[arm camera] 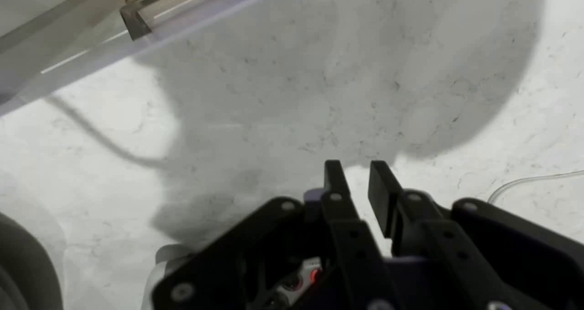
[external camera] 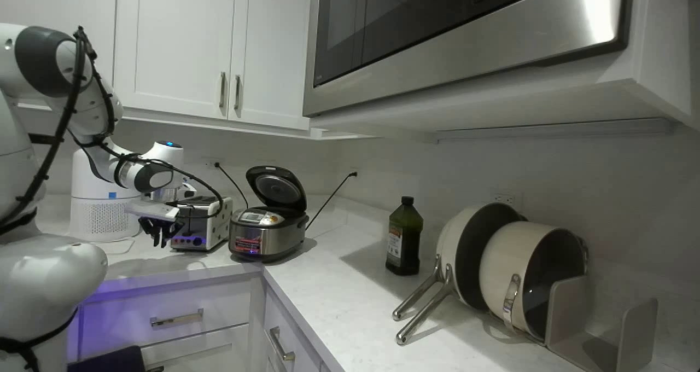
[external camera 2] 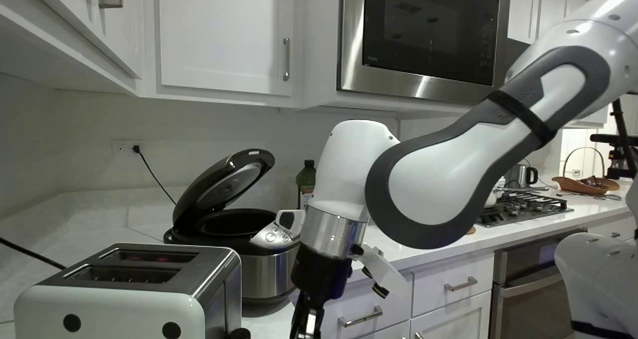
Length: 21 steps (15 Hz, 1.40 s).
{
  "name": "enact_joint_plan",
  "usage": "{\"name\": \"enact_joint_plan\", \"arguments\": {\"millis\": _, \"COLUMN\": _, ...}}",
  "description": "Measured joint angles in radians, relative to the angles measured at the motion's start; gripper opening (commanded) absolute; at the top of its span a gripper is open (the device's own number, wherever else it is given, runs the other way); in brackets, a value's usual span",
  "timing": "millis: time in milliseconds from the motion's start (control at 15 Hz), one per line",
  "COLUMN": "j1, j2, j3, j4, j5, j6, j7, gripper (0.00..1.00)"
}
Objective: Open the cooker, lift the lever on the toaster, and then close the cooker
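On counter in exterior view: 1 toaster left of cooker, 1 bottle right.

White panelled kitchen cabinets above a grey-flecked countertop

In both exterior views, a stainless-steel microwave hangs at cabinet height and a pale wall runs below. In an exterior view, a gas cooktop sits in the countertop; in an exterior view, purple light tints a drawer front.
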Motion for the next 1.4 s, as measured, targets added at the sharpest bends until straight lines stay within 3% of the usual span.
{"name": "enact_joint_plan", "arguments": {"millis": 1000, "j1": -0.047, "j2": 0.242, "j3": 0.05, "j4": 0.187, "j5": -0.085, "j6": 0.114, "j7": 0.005, "gripper": 0.0}}
{"name": "enact_joint_plan", "arguments": {"millis": 1400, "j1": -0.083, "j2": 0.266, "j3": 0.091, "j4": 0.216, "j5": -0.1, "j6": 0.114, "j7": 0.008, "gripper": 0.0}}
